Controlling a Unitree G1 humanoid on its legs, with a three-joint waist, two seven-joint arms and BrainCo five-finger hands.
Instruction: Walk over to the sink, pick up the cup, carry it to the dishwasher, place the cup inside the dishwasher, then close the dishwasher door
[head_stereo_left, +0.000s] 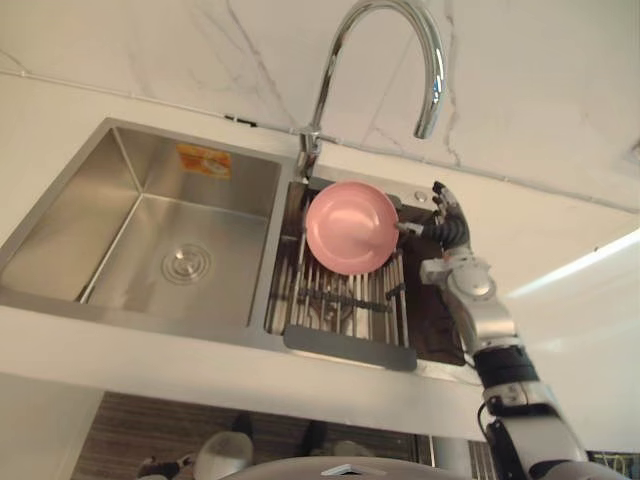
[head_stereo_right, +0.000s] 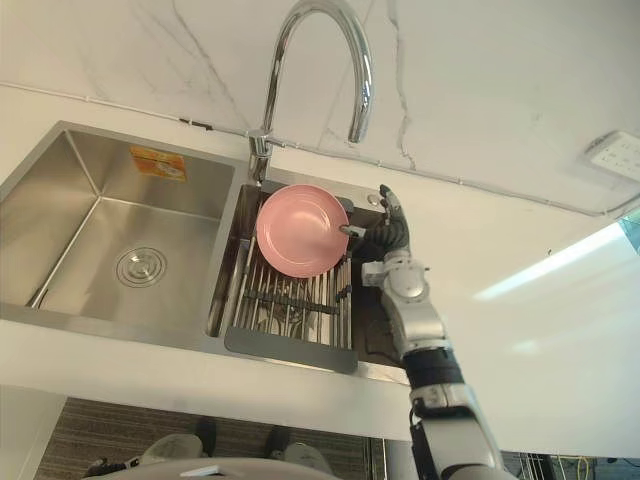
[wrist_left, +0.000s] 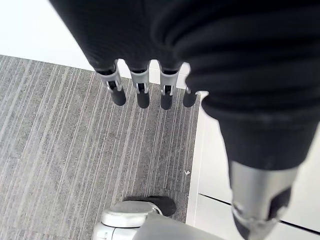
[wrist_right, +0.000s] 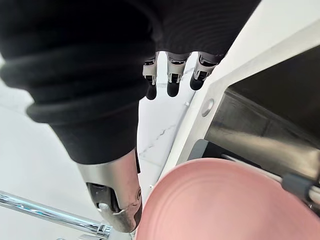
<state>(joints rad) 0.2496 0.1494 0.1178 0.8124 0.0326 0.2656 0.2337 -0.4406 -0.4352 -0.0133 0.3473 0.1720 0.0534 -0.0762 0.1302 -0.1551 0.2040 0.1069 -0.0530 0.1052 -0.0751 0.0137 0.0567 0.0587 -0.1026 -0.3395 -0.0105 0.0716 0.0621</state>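
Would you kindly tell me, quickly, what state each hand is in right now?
Left hand: open, holding nothing.
Right hand: open, beside the round pink dish, not gripping it.

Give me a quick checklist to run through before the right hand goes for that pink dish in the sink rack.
1. Right hand open: ok, fingers straight.
2. Hand beside the pink dish: ok, at its right edge.
3. Dish gripped: not ok, nothing curled round it.
4. Dish resting on the rack: ok.
5. Left hand free: ok, open above the floor.
6. Faucet clear of the lift path: cannot tell.
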